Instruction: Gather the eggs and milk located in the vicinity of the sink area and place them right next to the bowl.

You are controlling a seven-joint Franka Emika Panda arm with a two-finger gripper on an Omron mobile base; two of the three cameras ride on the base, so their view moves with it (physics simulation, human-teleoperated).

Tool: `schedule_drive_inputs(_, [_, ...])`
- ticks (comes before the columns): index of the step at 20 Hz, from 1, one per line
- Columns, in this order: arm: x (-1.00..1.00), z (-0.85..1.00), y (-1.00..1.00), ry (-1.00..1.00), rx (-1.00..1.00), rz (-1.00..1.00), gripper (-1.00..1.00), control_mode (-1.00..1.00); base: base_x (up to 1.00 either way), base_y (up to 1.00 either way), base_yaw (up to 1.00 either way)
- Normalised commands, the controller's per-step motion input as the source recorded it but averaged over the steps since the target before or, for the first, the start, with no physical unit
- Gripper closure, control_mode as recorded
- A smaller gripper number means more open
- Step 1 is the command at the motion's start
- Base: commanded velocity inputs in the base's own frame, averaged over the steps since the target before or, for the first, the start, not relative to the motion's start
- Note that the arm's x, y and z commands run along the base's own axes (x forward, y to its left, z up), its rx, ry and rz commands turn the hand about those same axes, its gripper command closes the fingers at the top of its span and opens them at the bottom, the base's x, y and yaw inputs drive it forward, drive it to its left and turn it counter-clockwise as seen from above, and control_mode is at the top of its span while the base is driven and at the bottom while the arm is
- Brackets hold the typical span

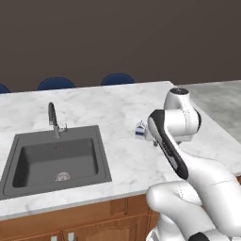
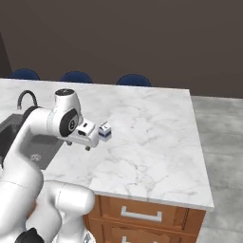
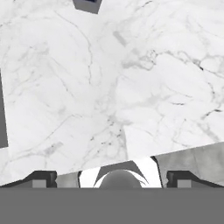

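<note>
Marble countertop (image 1: 113, 108) spreads white and grey-veined over wooden cabinet fronts, with the sink (image 1: 56, 160) set into it on the robot's left, a dark grey basin with a round drain and a dark faucet (image 1: 53, 117) rising at its far rim. Beyond the counter's far edge the rounded tops of blue chairs (image 1: 117, 78) show against a dark wall. The milk (image 2: 104, 131) stands upright on the bare marble to the right of the sink (a small white carton with a blue label), well apart from the basin and partly hidden behind the arm in the left base view. The gripper (image 2: 78, 145) hangs above the counter just beside the carton, on its near side, with its fingertips pointing down; it does not touch the carton. Its jaws stand wide apart with nothing between them, and in the hand view the two dark tips sit far to either side at the bottom, looking down on bare marble. At the top edge of that view a small dark-and-blue corner of the milk carton peeks in.
</note>
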Motion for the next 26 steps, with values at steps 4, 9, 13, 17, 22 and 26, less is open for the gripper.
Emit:
schedule_drive_inputs(4, [1.00,0.20,-0.22,0.32,-0.02,0.12,-1.00,-1.00,0.00,0.00,0.00])
schedule_drive_inputs(9, [0.92,0.00,-0.08,0.07,0.00,0.00,-1.00,-1.00,0.00,0.00,0.00])
schedule_drive_inputs(13, [0.86,-0.24,0.00,0.00,0.00,0.00,-1.00,-1.00,0.00,0.00,0.00])
schedule_drive_inputs(17, [0.73,-0.34,0.00,0.00,0.02,0.00,-1.00,-1.00,0.00,0.00,0.00])
schedule_drive_inputs(22, [0.57,-0.02,-0.02,0.03,0.03,0.00,-1.00,-1.00,0.00,0.00,0.00])
schedule_drive_inputs(26, [0.20,-0.66,-0.01,0.03,0.02,-0.02,-1.00,-1.00,0.00,0.00,0.00])
